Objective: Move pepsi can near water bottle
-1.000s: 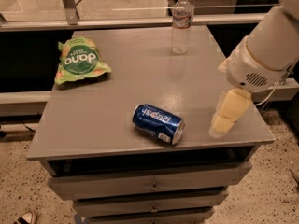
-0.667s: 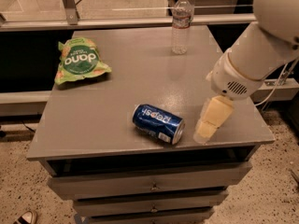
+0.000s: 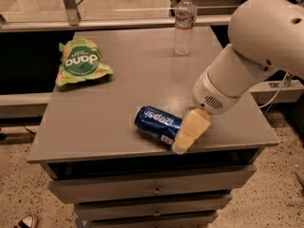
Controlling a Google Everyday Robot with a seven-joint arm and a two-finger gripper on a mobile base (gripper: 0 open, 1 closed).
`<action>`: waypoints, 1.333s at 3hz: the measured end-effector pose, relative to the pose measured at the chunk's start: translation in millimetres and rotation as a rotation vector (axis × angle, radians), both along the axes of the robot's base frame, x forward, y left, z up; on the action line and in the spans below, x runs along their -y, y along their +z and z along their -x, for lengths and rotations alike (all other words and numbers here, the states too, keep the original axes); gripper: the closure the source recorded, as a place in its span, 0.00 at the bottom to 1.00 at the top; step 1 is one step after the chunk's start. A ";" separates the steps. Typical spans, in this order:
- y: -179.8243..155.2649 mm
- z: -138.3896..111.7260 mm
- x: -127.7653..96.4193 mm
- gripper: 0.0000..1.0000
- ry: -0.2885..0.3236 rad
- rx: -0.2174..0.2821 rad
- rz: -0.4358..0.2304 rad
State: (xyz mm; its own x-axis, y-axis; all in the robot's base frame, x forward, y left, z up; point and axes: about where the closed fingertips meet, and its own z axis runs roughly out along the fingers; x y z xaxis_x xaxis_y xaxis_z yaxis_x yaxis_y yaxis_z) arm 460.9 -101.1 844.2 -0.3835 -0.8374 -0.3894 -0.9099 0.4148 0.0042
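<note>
The pepsi can [image 3: 156, 123] lies on its side near the front edge of the grey table [image 3: 95, 122], its white lettering facing up. The water bottle [image 3: 183, 24] stands upright at the back of the table, right of centre, with a white cap. My gripper [image 3: 189, 133] is at the can's right end, its cream-coloured fingers [image 3: 192, 127] pointing down and left and touching or overlapping the can. The white arm comes in from the upper right and covers the table's right side.
A green chip bag [image 3: 81, 62] lies at the table's back left. The table is a cabinet with drawers [image 3: 152, 189] below its front edge. A low rail runs behind it. Speckled floor lies on both sides.
My gripper has moved left and down along the table's front, from well right of the pepsi can to its right end. The can, bottle and bag have not moved.
</note>
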 end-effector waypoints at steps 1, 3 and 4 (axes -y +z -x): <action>-7.5 0.1 -19.4 0.00 -0.021 -0.025 -0.023; -12.4 3.3 -42.0 0.39 -0.076 -0.004 0.011; -6.4 2.8 -38.6 0.62 -0.092 0.041 0.055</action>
State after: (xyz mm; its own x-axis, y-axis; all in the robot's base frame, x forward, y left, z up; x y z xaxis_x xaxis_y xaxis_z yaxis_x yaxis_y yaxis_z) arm 458.0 -62.5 837.8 -0.4444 -0.8199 -0.3609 -0.8670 0.4950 -0.0570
